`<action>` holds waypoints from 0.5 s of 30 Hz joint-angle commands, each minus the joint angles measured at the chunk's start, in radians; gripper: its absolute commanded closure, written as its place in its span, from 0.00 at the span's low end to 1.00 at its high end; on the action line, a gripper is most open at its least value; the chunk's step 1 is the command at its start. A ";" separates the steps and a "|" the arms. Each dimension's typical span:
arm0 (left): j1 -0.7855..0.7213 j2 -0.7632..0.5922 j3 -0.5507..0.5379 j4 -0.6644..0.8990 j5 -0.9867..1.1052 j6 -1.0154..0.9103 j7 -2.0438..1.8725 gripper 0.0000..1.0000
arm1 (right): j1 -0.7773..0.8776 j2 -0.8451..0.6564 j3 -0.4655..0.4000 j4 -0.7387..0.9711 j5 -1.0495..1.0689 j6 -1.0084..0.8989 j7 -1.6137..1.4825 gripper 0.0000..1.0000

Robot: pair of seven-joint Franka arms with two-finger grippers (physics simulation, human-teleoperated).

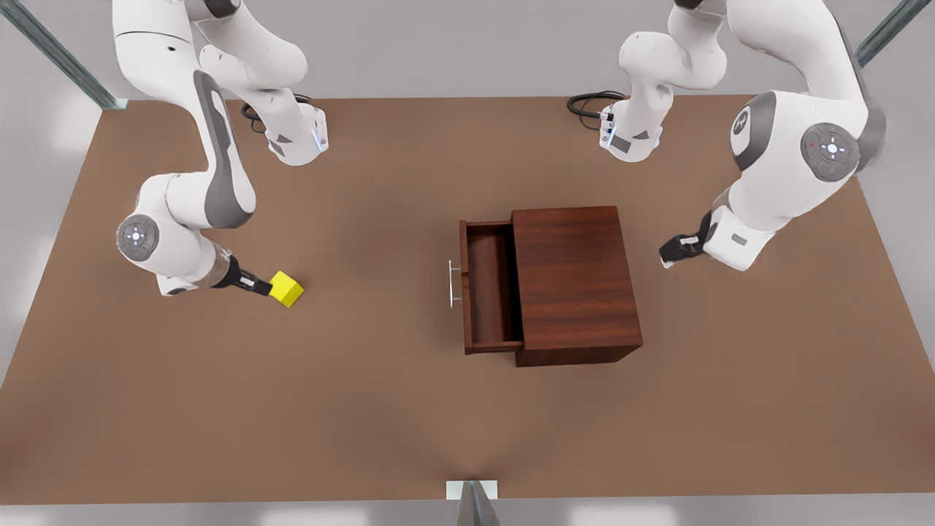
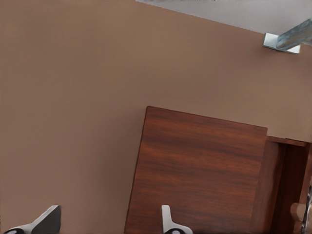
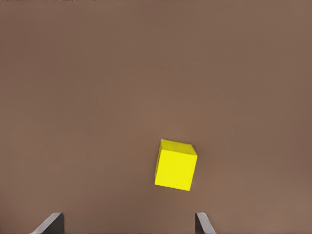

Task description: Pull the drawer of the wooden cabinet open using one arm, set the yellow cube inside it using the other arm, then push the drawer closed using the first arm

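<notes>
Front view: the drawer is pulled out of the wooden cabinet toward the front view's left, bar handle facing that way, inside bare. So I judge step 1 done. The yellow cube sits on the table well apart from the cabinet, w/ the right gripper still above and short of it; the fingers aren't on it yet. The left gripper hangs near the cabinet's back side, waiting. Left wrist view: cabinet top below, open drawer at the edge; left gripper fingers spread, nothing between. Right wrist view: right gripper fingers wide apart, cube ahead of them on the table, not gripped yet. Left to do, I reckon: grab cube, carry it to the drawer, drop it in, push shut.
</notes>
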 commanded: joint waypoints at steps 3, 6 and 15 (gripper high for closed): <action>0.016 0.002 0.002 0.009 0.044 -0.005 0.455 0.00 | -0.001 0.000 0.001 -0.089 0.003 0.291 0.371 0.00; 0.016 -0.002 0.002 0.010 0.033 -0.056 0.457 0.00 | -0.003 0.014 -0.001 -0.144 0.001 0.356 0.371 0.00; 0.016 -0.005 0.004 0.007 0.033 -0.066 0.457 0.00 | -0.012 0.037 -0.001 -0.251 0.009 0.396 0.354 0.00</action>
